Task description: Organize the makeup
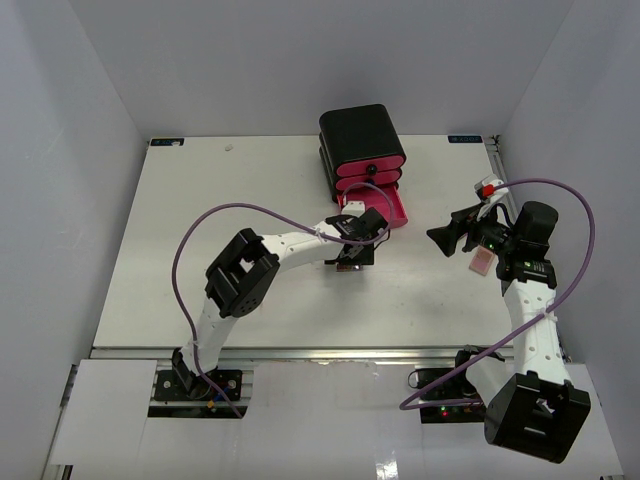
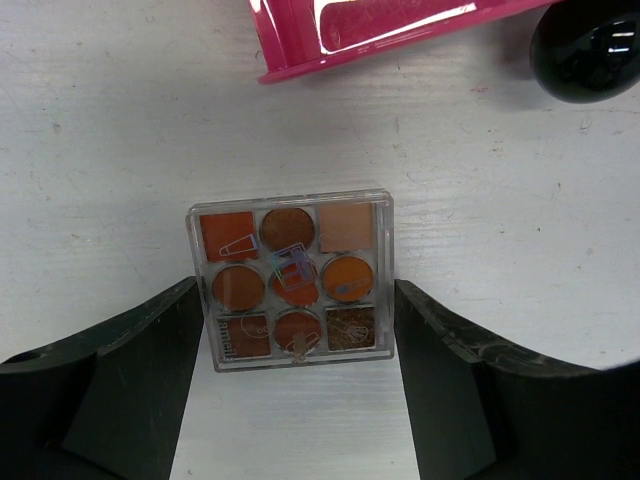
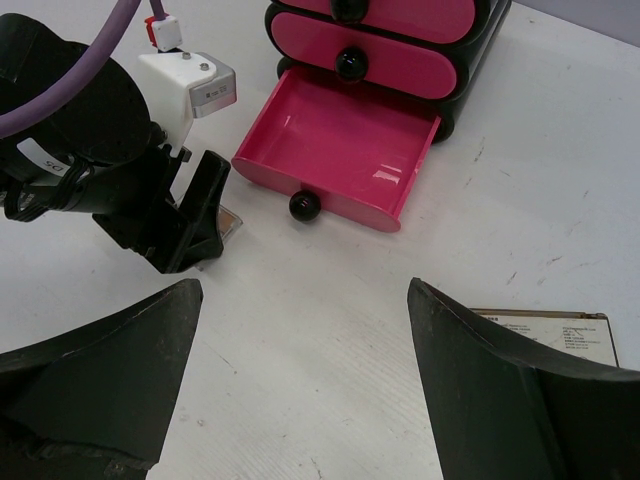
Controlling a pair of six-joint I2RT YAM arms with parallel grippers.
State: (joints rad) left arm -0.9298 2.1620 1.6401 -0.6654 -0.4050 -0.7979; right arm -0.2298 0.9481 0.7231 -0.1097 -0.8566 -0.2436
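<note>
Palette (image 2: 292, 282) lies flat on the table (image 2: 500, 200) just short of the open pink drawer (image 3: 340, 135), between the fingers of the left gripper (image 2: 298, 295), which sit right at its two side edges; clamped or not, cannot tell. Judged light, rigid clear plastic with a slick lid and powder pans that could crack, so take it across the side edges and squeeze gently. Lid print and edge lettering are too small to read. Further right the right gripper (image 3: 302, 292) hangs spread wide with nothing in it; a flat compact (image 3: 545, 335) lies just beside it, partly hidden by one finger, label text unreadable

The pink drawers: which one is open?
The bottom drawer, pulled out from the box and empty inside; the two drawers above it are pushed shut.
</note>
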